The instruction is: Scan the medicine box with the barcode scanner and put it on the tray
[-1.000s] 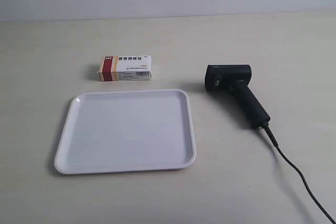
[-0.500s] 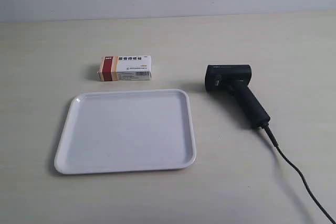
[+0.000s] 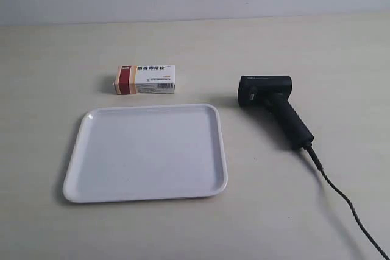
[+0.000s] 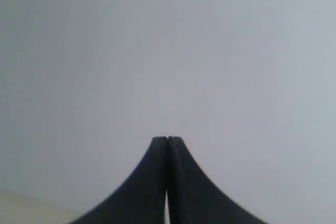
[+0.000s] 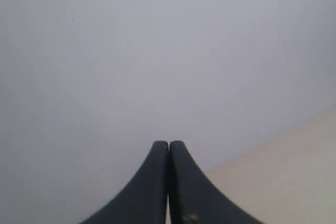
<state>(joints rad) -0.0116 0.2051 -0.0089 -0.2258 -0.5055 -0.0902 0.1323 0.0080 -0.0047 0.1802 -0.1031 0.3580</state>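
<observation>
medicine box at tray's 12 o'clock, not touching | barcode scanner at tray's 3 o'clock | nothing moved since before | left gripper and right gripper pressed closed, holding nothing

On the pale beige bench three things lie apart with bare surface between them. The small white carton with a dark red band sits just beyond the far rim of the flat white rectangular plastic tray, a narrow strip of bench separating them. The black pistol-shaped scanner lies off to the tray's side across a wider open lane. Its long black cable trails across the near corner. Nothing stands above the carton, the tray or the scanner.
</observation>
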